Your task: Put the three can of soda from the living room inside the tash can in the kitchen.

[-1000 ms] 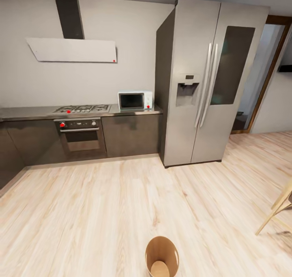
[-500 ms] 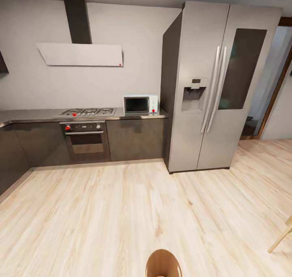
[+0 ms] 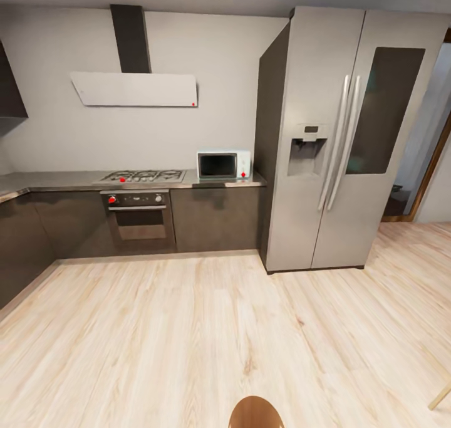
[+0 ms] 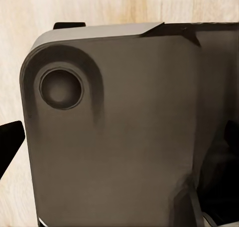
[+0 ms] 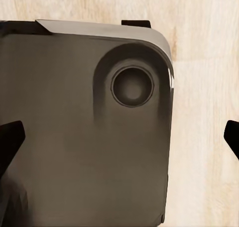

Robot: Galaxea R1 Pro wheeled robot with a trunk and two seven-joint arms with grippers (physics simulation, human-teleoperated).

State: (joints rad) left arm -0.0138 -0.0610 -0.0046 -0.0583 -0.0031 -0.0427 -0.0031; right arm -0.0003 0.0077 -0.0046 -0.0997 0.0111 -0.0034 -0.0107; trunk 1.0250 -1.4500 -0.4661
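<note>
I am in the kitchen. The tash can (image 3: 255, 412) stands on the wood floor at the very bottom edge of the head view, and just the top of its tan rim is in the picture. The cans of soda are out of view. In the left wrist view my left gripper (image 4: 119, 139) is open, its dark fingertips at the picture's two sides, with nothing between them and my own grey base behind. My right gripper (image 5: 122, 137) is open the same way over the base and floor.
A big silver double-door fridge (image 3: 338, 146) stands at the right. Dark cabinets with an oven (image 3: 138, 218), a hob and a small microwave (image 3: 223, 165) line the back wall. A doorway (image 3: 432, 165) opens at the far right. A chair leg (image 3: 440, 396) pokes in at lower right.
The whole head view has shifted: the kitchen units and fridge sit lower and further right, and the bin has slid down to the bottom edge. The camera moved; nothing in the room did.
</note>
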